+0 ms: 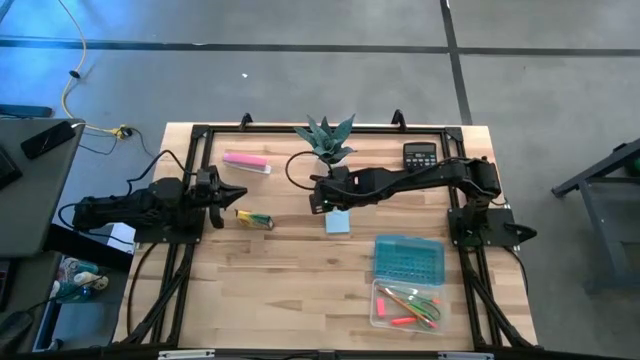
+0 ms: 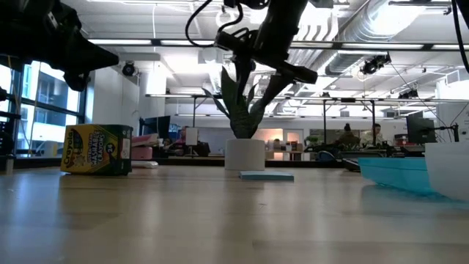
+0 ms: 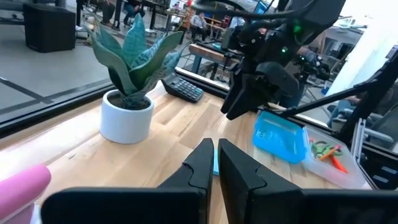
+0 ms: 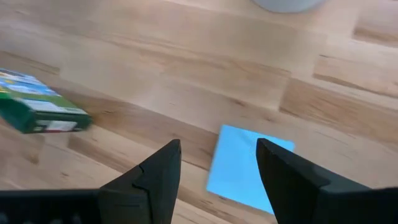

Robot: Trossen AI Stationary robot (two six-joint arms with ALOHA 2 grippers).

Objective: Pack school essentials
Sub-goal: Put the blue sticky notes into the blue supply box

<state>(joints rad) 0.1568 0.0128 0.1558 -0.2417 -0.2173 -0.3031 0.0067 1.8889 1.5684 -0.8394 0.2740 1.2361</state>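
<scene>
**A:** Where's the right claw at?

**B:** Hanging above the light blue notepad, which lies flat mid-tabletop near the potted plant. Fingers apart, gripping nothing.

**A:** And the left claw?

**B:** Pinched shut, empty, beside the crayon box. Scissors and pens sit in the clear case.

open board: wide bare wood at 6 o'clock
obstacles: potted plant at 12, crayon box at 9 of notepad
</scene>
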